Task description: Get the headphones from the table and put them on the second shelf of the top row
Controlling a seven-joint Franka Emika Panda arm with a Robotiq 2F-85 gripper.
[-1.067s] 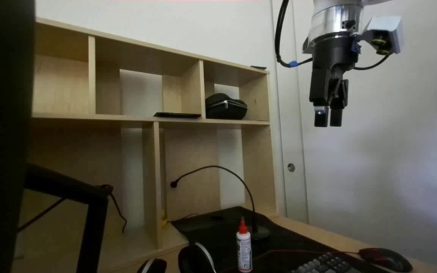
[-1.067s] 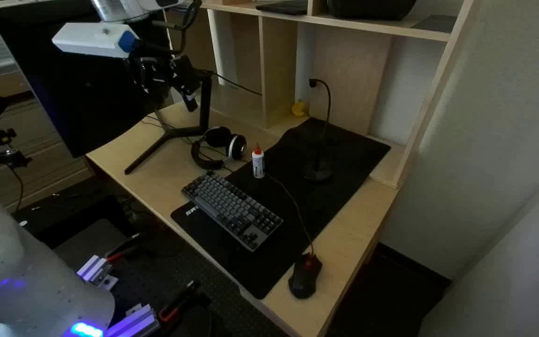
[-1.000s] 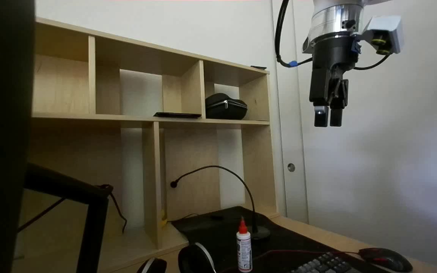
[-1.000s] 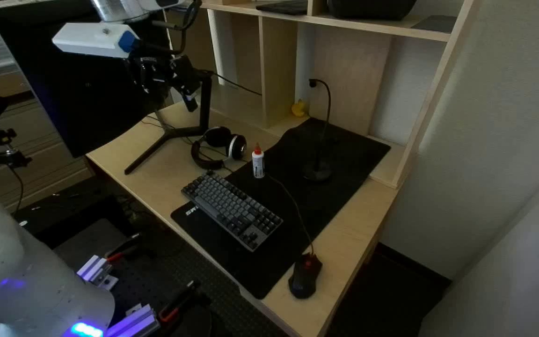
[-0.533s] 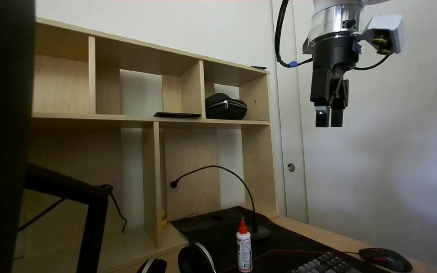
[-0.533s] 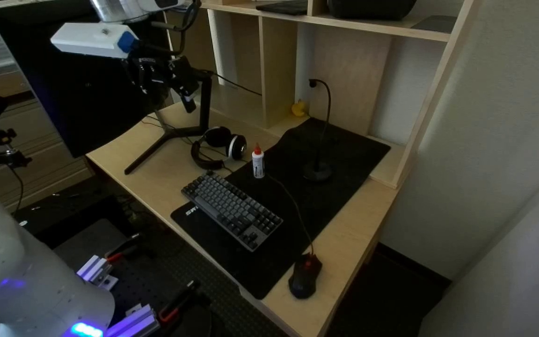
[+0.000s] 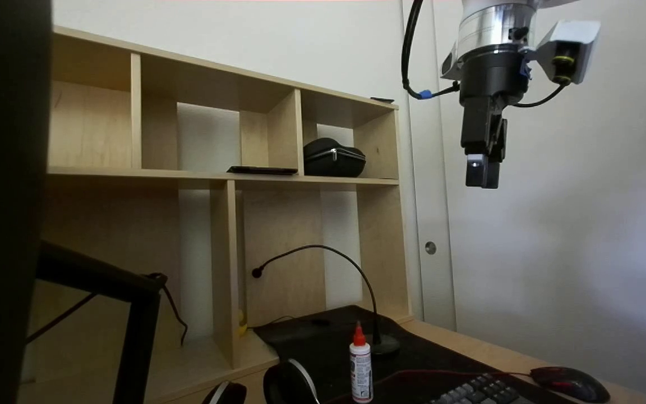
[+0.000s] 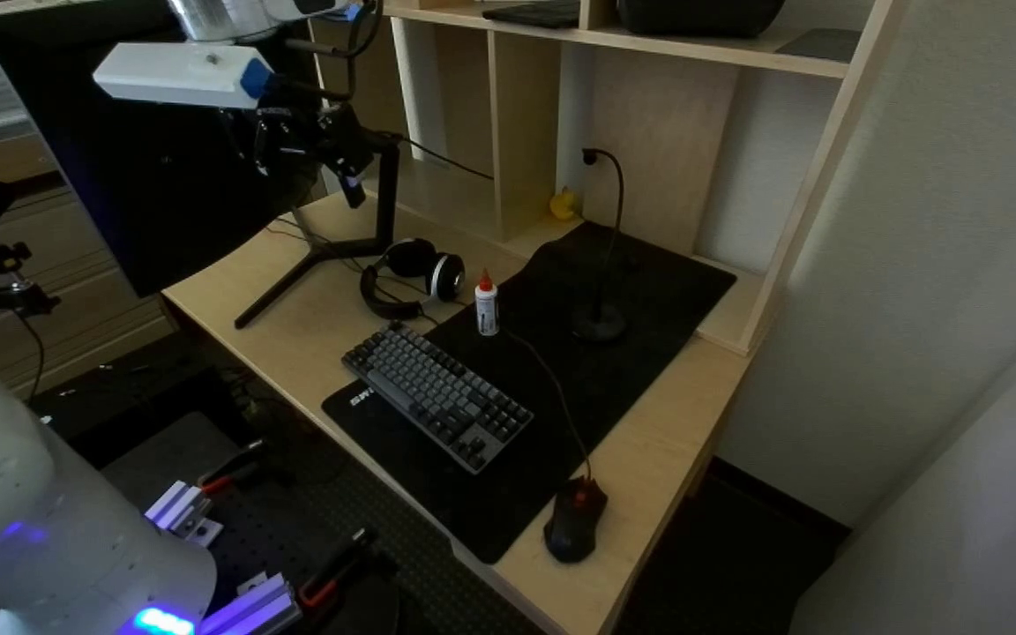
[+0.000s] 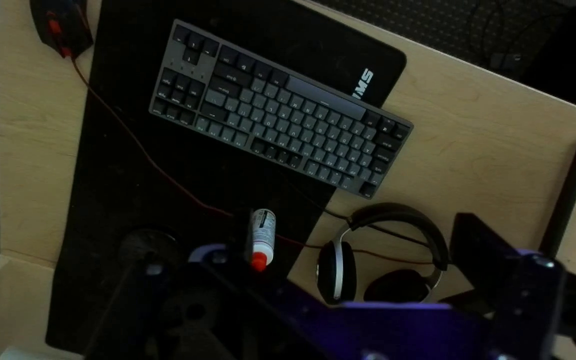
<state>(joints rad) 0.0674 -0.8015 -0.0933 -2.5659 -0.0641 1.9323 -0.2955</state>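
Note:
The black and silver headphones (image 8: 372, 287) lie on the wooden table beside the monitor stand's foot. In an exterior view only their ear cups (image 7: 290, 382) show at the bottom edge. In the wrist view the headphones (image 9: 404, 212) lie below and between the fingers, headband toward the keyboard; the gripper's body covers the ear cups' lower edges. My gripper (image 9: 355, 227) is open and empty, well above the table; it also shows in both exterior views (image 7: 483, 175) (image 8: 353, 190). The shelf unit's top row (image 7: 188, 174) has a middle compartment with a flat black item (image 7: 262, 170) at its right.
A black case (image 7: 334, 159) fills much of the right top compartment. A white bottle with red tip (image 8: 487, 307) stands beside the headphones. A keyboard (image 8: 437, 394), mouse (image 8: 575, 520) and gooseneck stand (image 8: 619, 190) are on or by the black mat. The monitor (image 8: 146, 141) stands near the arm.
My gripper has turned slightly about its upright axis, so its fingers look closer together in an exterior view. Its height is about the same. The headphones have not moved.

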